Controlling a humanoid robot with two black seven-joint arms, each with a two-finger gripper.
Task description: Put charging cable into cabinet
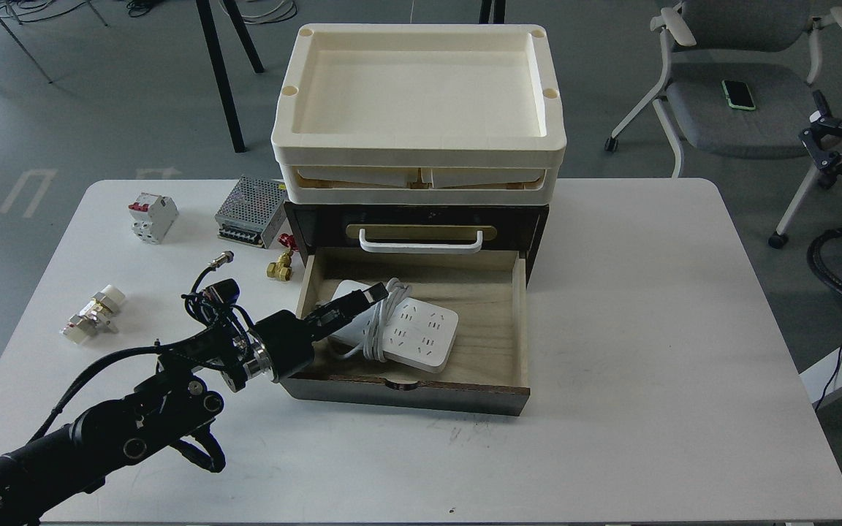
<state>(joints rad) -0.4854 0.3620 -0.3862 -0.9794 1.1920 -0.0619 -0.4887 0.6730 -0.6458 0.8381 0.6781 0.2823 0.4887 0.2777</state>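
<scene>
The charging cable (421, 332), a white power strip with its white cord coiled round the middle, lies inside the open lower drawer (494, 292) of the dark brown cabinet (538, 219). It rests on the pale wood drawer floor, left of centre. My left gripper (370, 298) reaches over the drawer's left wall and lies across the strip's left end, next to the coiled cord. One black finger shows on top of the strip and the other is hidden, so its grip is unclear. My right gripper is in view at the far right.
Two stacked cream trays (418, 146) sit on the cabinet. The upper drawer with the white handle (421, 241) is closed. Left of the cabinet lie a mesh power supply (249, 212), a circuit breaker (152, 217), a brass valve (281, 267) and a white fitting (93, 314).
</scene>
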